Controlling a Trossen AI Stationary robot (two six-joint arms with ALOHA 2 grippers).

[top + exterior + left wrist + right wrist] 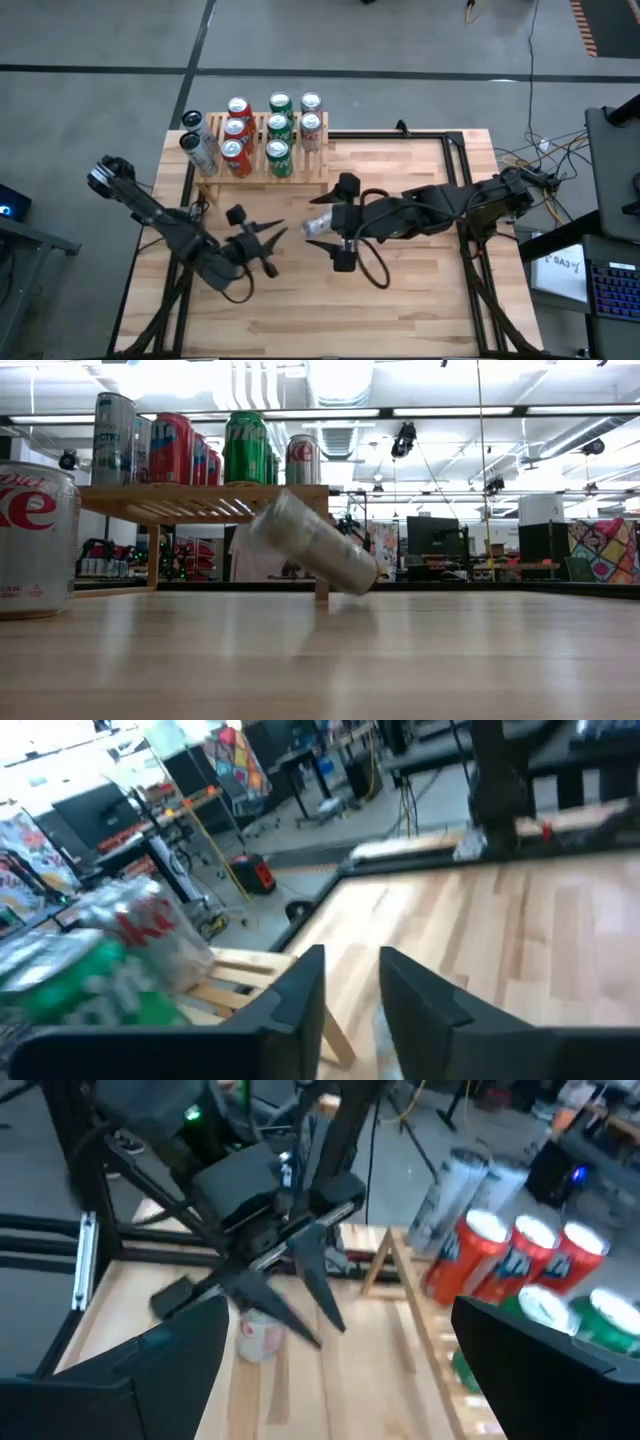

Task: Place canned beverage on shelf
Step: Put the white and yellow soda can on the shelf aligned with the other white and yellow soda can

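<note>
One silver can [320, 225] tilted between two empty hands, near shelf [262, 172].

The shelf [262, 168] is sitting at the upper left of the surface [400, 300] in the high view, carrying cans [279, 130] in rows. A tilted can [320, 225] is near the frame's middle, below and right of the shelf. The left pincer [272, 238] is sitting just left of it, the right pincer [345, 222] just right. In the low view another can [35, 540] is standing at the left edge.
</note>
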